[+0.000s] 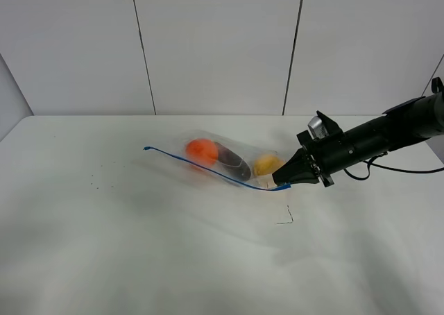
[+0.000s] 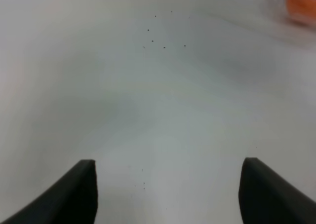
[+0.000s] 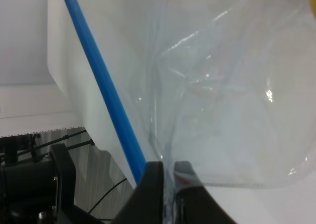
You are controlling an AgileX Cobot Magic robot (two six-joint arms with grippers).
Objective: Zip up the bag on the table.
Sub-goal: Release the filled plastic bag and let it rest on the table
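Wide open, the left claw (image 2: 168, 184) hangs over the table (image 1: 139, 252). The right arm (image 1: 378, 136) stretches in low, right claw (image 1: 283, 183) clamped on the blue zipper (image 1: 208, 166) end; the bag (image 1: 229, 161) lies mid-table, orange, purple, yellow fruit (image 1: 202, 150) inside.

Glossy clear bag (image 1: 229, 159) lying on a matt white table (image 1: 139, 245)
The bag is showing thin, wrinkled, see-through plastic catching small highlights, its blue zipper strip (image 1: 201, 164) looking smooth and opaque; the table is looking smooth, and the right gripper (image 1: 280, 183) is looking like matt black plastic.
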